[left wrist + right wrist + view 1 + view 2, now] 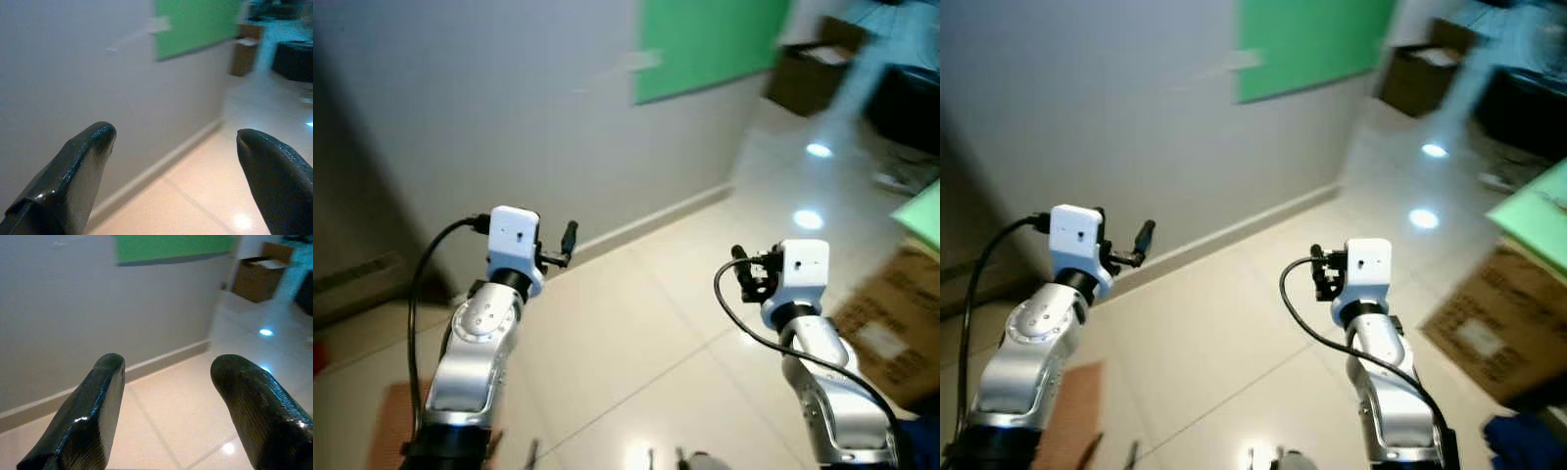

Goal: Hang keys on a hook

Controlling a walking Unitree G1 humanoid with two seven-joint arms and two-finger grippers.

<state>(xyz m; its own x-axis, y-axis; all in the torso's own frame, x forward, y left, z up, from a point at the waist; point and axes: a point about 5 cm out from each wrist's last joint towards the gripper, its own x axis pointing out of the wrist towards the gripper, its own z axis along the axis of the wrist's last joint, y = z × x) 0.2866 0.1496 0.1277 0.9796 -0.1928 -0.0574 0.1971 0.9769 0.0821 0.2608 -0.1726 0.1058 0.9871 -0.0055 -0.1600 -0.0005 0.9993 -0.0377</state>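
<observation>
A small piece of pale tape sits on the grey wall (460, 98) at the green board's (710, 44) edge. It is well ahead of and above the left tool (176, 147), and too blurred to make out its shape.

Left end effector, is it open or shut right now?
Open: the left end effector has its two black fingers spread apart, holding nothing.

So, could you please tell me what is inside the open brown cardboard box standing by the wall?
The open brown cardboard box stands on the tiled floor past the green board. Something pale shows at its opening, but blur and the box walls hide the rest.
</observation>
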